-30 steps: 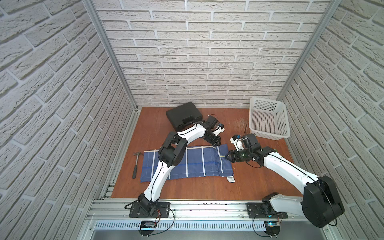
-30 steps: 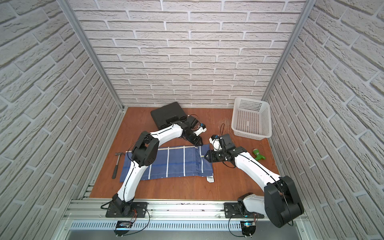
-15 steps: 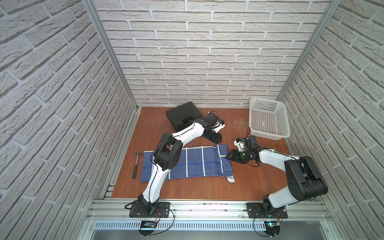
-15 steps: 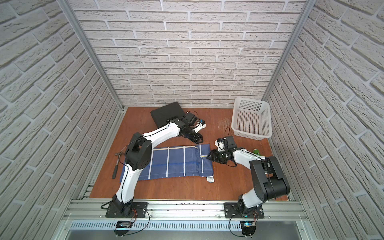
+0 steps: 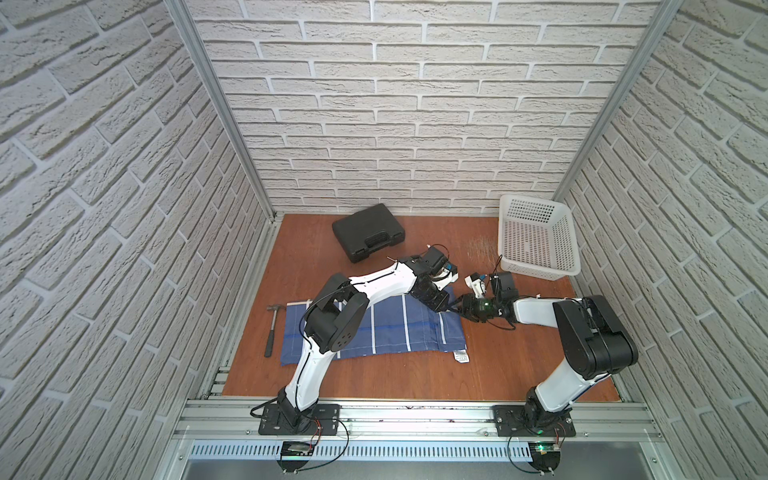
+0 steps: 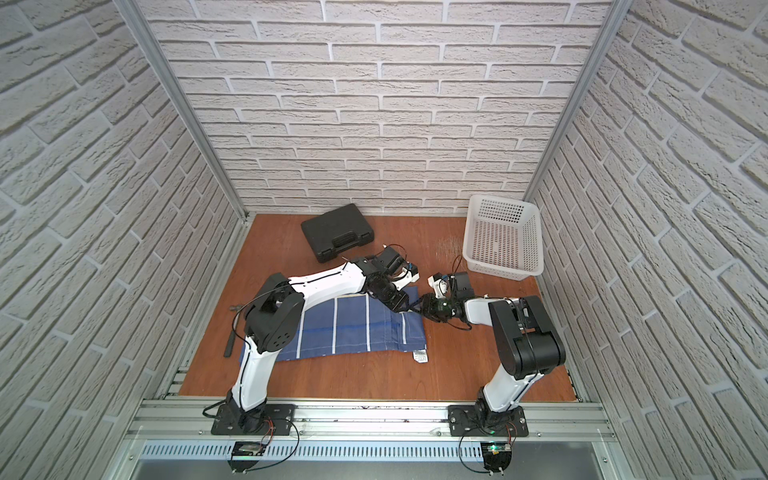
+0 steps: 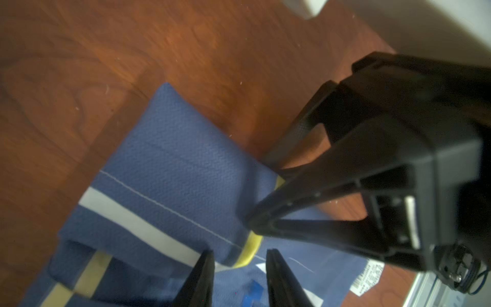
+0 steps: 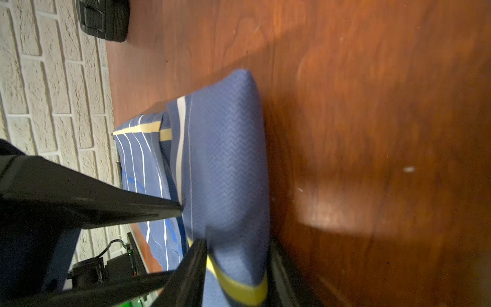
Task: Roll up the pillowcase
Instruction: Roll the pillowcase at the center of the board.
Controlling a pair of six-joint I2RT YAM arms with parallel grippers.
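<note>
At 5 o'clock, the right arm point(image 5: 590, 345) is now standing with its elbow raised above its base. One second earlier it was stretching low across the surface point(image 5: 415, 382), elbow out toward 4 o'clock. The left arm point(image 5: 332, 320) is arching over the cloth.

The white label point(image 5: 460, 356) is lying at the near right corner of the pillowcase point(image 5: 390, 332), where it lay earlier. The pillowcase is lying near the centre of the surface, extending toward 9 o'clock, and most of it is resting flat. Its far right corner, already folded over one second ago, is still turned over onto the cloth. This is forming a rounded fold with the yellow stripe point(image 8: 239, 289) wrapping around it.

The right gripper point(image 8: 236, 255) is reaching in from 3 o'clock and clamping this fold, one finger on each side, with cloth filling the gap. The left gripper point(image 7: 239, 252), previously hovering beyond the far edge, is now sitting over the same corner. Its jaws are standing a narrow gap apart with the fold's edge at their mouth. Whether they are pinching it cannot be determined.

The hammer point(image 5: 272, 332) is lying at 9 o'clock, just beside the pillowcase. The black case point(image 5: 368, 237) is sitting at 12 o'clock and the white basket point(image 5: 565, 241) at 2 o'clock. None of the three is showing any displacement.
</note>
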